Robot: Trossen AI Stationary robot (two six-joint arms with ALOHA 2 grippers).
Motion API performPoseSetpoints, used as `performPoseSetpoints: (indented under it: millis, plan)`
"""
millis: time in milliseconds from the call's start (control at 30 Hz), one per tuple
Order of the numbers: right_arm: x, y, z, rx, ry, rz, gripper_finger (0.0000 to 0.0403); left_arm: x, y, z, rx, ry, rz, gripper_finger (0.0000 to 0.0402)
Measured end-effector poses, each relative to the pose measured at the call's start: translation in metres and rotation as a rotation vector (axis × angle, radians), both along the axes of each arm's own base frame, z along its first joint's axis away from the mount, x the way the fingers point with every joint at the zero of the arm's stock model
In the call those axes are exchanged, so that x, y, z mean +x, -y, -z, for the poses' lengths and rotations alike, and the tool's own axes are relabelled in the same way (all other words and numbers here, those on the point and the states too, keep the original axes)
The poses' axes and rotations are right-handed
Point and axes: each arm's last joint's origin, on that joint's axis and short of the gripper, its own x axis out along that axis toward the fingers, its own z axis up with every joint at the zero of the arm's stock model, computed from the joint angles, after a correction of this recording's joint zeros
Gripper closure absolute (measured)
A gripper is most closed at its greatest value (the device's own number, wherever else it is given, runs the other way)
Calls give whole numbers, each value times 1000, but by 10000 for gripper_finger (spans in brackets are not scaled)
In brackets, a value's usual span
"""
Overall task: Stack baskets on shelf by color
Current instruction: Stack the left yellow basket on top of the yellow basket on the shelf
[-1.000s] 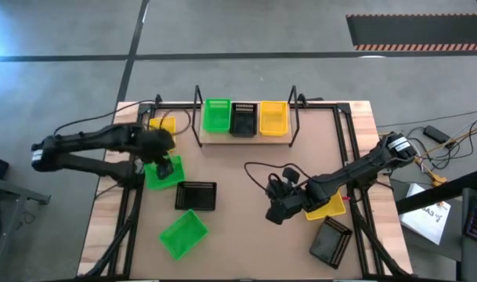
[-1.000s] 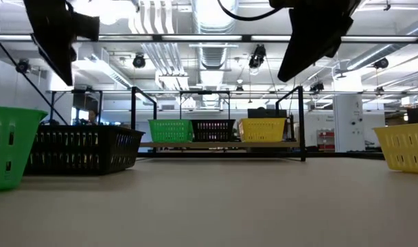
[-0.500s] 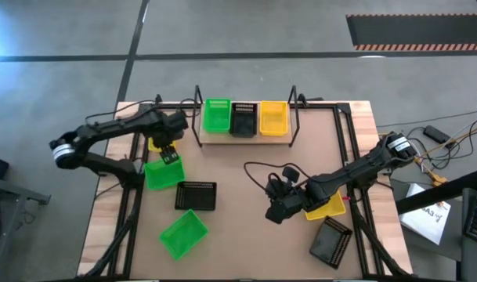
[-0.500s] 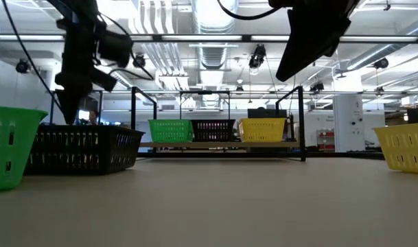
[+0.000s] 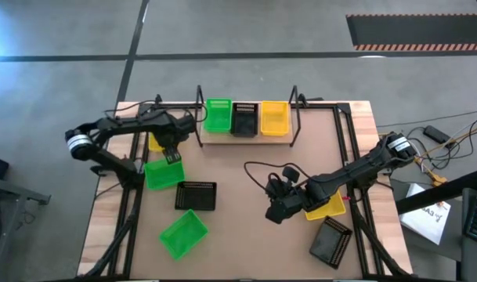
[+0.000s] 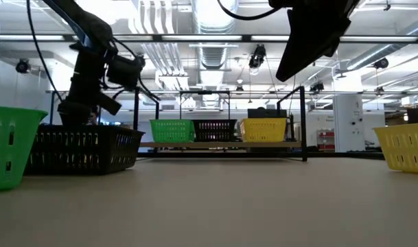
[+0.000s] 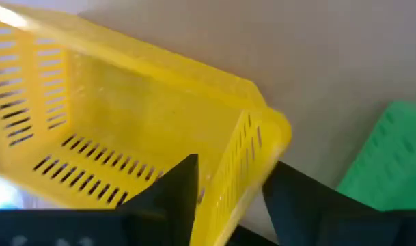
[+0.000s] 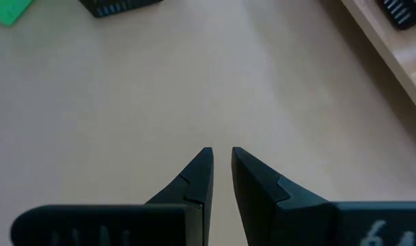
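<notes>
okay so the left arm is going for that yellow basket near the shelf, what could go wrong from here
1. The left gripper has its jaws astride only one thin wall of the yellow basket, so the basket may tilt or slip when lifted.
2. A green basket lies right beside it and could get nudged.
3. The shelf already holds three baskets between wire frames; carrying this one in could clip a frame. The right gripper waits over bare table.

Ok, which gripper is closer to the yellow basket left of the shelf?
Left. The left gripper straddles a wall of that yellow basket, fingers either side. The right gripper hangs over bare table, well across from it.
</notes>
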Motion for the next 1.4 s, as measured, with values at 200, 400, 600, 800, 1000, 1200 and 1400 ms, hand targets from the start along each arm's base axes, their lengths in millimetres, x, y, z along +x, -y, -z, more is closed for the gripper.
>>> performPoseSetpoints:
  millis: [200, 400, 600, 800, 1000, 1200, 1400]
  plan:
    - [0, 0, 0, 0, 0, 1, 355, -2, -3, 9, -6, -8, 8, 347]
    - [1, 0, -4, 0, 8, -6, 355, -7, 1, -8, 20, 33, 37, 396]
    - [0, 1, -9, -13, 30, 2, 355, -19, 9, -42, 33, 52, 65, 401]
    - [-3, 2, -15, -5, 49, 2, 355, -31, 17, -90, 71, 100, 66, 401]
    - [-12, 6, -33, 18, 101, 3, 355, -37, 20, -154, 185, 188, 52, 401]
    - [-27, 13, -57, 35, 161, -11, 355, -31, 19, -221, 264, 418, 47, 401]
    - [-48, 23, -81, 61, 218, -4, 355, -14, 29, -266, 173, 662, 190, 401]
